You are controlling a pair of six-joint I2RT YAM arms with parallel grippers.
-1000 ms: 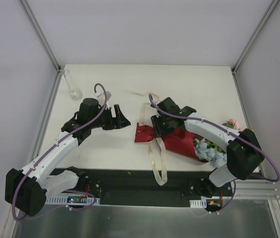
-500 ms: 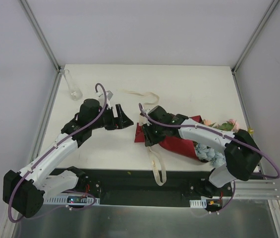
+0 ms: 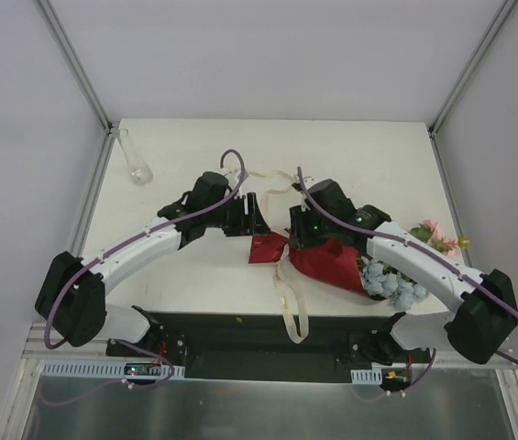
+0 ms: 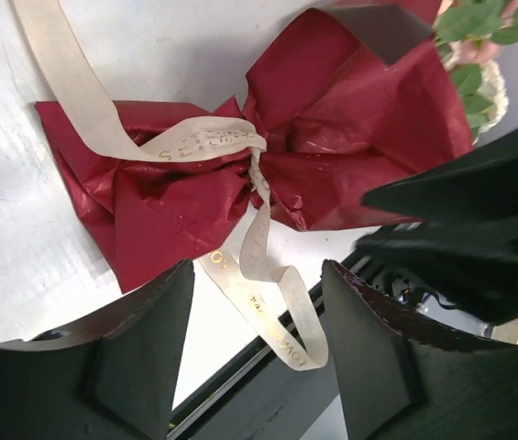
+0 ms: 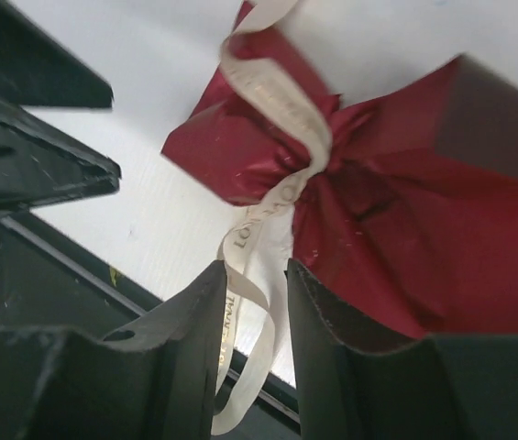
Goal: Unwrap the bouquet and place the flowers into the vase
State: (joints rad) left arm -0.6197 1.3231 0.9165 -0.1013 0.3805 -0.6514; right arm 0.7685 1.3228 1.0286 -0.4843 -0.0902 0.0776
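- On the surface point(image 3: 194, 156), crinkled red paper of the bouquet point(image 4: 332, 119) cinches under a flat cream ribbon point(image 4: 205, 143).
- Above it, the left end effector point(image 4: 257, 275) is spread wide and the right end effector point(image 5: 256, 275) narrowly parted, both empty.

The bouquet point(image 5: 396, 211) is pinched at a knot of cream ribbon point(image 5: 281, 119), with dark red paper flaring out on both sides of it. Below the knot, the ribbon tails hang right in the gap between the right gripper's point(image 5: 257, 275) spread fingers point(image 5: 194, 312). Left of the knot there's white table point(image 5: 176, 55) and the left gripper point(image 5: 29, 156).

Top overhead, wide; wrists close, sharing bouquet point(image 4: 318, 147).
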